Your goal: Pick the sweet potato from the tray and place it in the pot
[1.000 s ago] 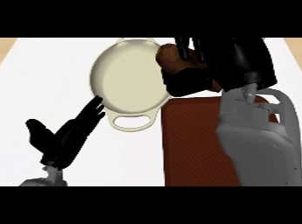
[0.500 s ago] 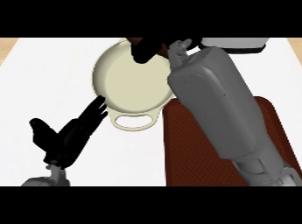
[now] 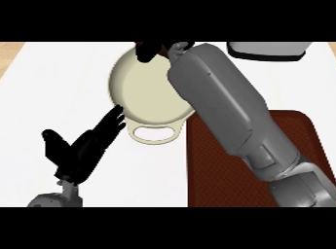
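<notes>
The cream pot [image 3: 145, 92] stands on the white counter, its near handle [image 3: 155, 133] pointing toward me. My right forearm reaches across the pot's right side, and my right hand [image 3: 149, 49] hangs curled over the far rim. Only a small brownish sliver of the sweet potato [image 3: 179, 47] shows beside that hand; the rest is hidden by the hand and wrist. The dark red-brown tray [image 3: 307, 133] lies at the right, partly under the forearm, with nothing showing on its visible part. My left hand [image 3: 81, 151] rests open at the lower left, fingers straight, tips close to the pot's near left wall.
A grey and black object [image 3: 267, 50] sits at the back right edge. A wooden strip [image 3: 1, 53] borders the counter on the far left.
My right arm has swung from above the tray to the left and farther away, carrying the hand over the pot's far rim. The left hand has stayed put.
</notes>
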